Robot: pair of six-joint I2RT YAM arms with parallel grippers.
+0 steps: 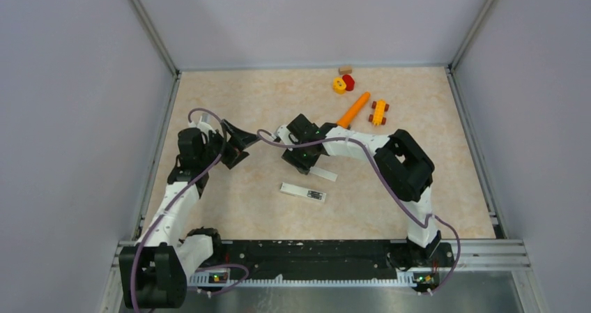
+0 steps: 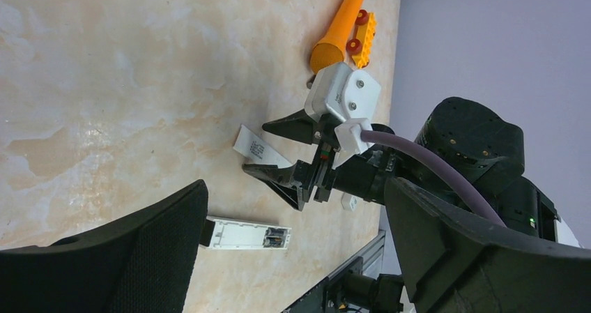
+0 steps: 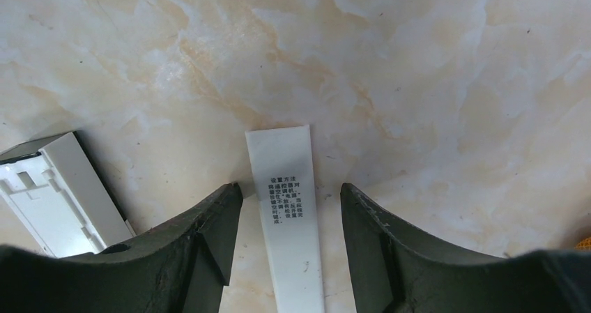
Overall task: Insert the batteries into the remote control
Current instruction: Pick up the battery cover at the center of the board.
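Observation:
The slim white remote control [image 1: 302, 192] lies flat mid-table, back side up, with its battery bay open. It also shows in the left wrist view [image 2: 237, 233] and at the left edge of the right wrist view [image 3: 56, 187]. Dark shapes sit in the bay [image 2: 277, 238]; I cannot tell whether they are the batteries. A flat white cover strip with printed text [image 3: 287, 208] lies on the table. My right gripper [image 3: 289, 191] is open, low over the table, with the strip between its fingers; I cannot tell whether they touch it. My left gripper [image 1: 235, 146] is open and empty, left of the remote.
An orange carrot toy [image 1: 354, 109], a yellow toy car [image 1: 378, 111], yellow and red pieces [image 1: 343, 84] and a small wooden block [image 1: 345, 69] lie at the back right. Grey walls close in the table on three sides.

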